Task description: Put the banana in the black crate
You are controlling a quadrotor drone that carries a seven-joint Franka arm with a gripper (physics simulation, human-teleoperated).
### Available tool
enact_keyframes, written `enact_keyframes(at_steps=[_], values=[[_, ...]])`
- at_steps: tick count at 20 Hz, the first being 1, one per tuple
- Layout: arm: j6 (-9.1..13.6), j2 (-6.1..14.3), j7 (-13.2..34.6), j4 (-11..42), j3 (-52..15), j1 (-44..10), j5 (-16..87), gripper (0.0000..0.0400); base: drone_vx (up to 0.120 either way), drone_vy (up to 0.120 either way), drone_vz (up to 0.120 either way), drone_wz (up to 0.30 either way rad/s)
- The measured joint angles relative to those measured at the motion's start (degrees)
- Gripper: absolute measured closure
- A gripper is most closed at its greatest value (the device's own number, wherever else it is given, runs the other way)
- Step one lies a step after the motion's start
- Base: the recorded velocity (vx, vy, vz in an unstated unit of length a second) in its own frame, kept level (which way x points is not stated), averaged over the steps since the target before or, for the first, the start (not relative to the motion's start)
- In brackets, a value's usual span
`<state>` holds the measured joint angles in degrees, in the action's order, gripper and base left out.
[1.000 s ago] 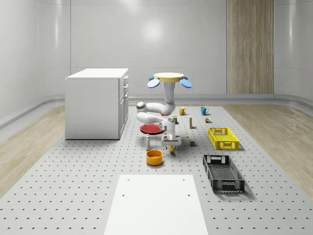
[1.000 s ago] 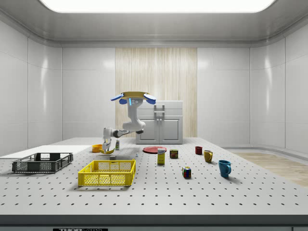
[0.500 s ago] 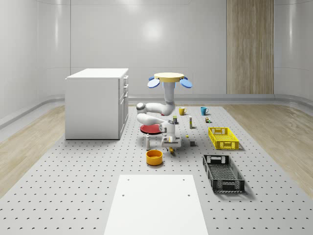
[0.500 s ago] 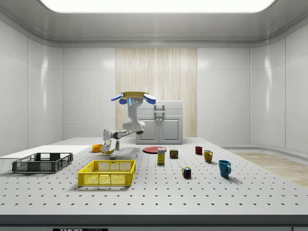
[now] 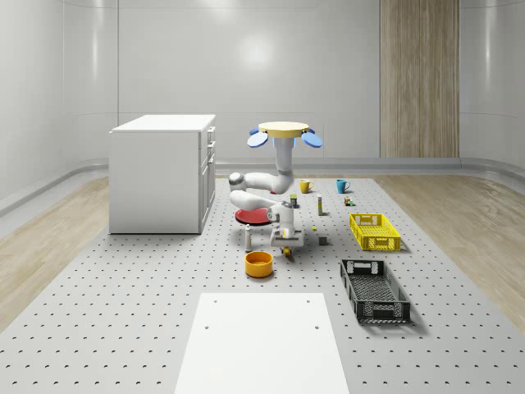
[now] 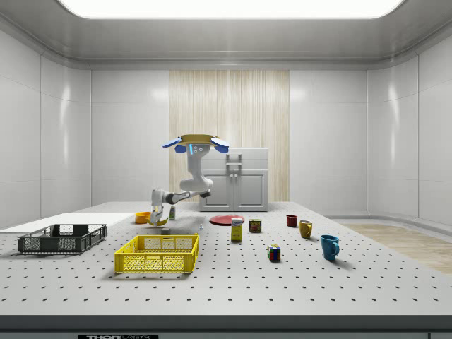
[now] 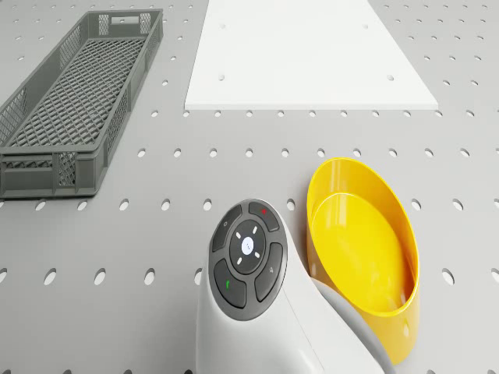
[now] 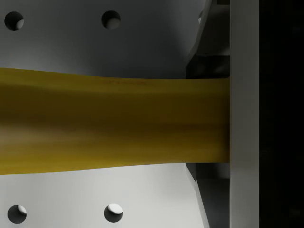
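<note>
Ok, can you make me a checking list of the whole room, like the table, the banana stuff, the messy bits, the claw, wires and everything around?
Surface: grey floor plate with rows of holes, a white panel lying on it.
Job's things: banana held across the claw, above the plate; black crate holds nothing, off toward the whole-scene view's right.
Clutter: yellow crate, yellow bowl, red plate, mugs, small boxes and a cube.
Claw: claw shut on banana, low, beside the yellow bowl.
Drone: drone hovers above the red plate area.
Cables: nothing seen.
Surroundings: white cabinet, pale walls, wood panel.
</note>
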<state>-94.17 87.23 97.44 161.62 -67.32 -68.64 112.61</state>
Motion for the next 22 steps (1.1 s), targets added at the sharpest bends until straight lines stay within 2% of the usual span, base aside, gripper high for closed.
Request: enact_keyframes(at_steps=[2,5,16,20,22], values=[[0.6,-0.1,0.1,0.5,-1.4,0.3,-1.2,0.0205,0.000,0.000,0.020,0.000],[1.6,-0.1,0.2,1.2,-3.5,0.7,-3.2,0.0201,0.000,0.040,0.120,0.000],[2.7,-0.2,0.1,2.0,-6.4,1.1,-5.9,0.0201,0.120,0.120,0.120,0.000],[2.7,-0.2,0.2,2.0,-6.6,1.1,-6.1,0.0201,0.120,0.120,0.020,0.000],[2.7,-0.1,0.2,2.0,-6.7,1.1,-6.2,0.0201,0.120,0.120,0.120,0.000]])
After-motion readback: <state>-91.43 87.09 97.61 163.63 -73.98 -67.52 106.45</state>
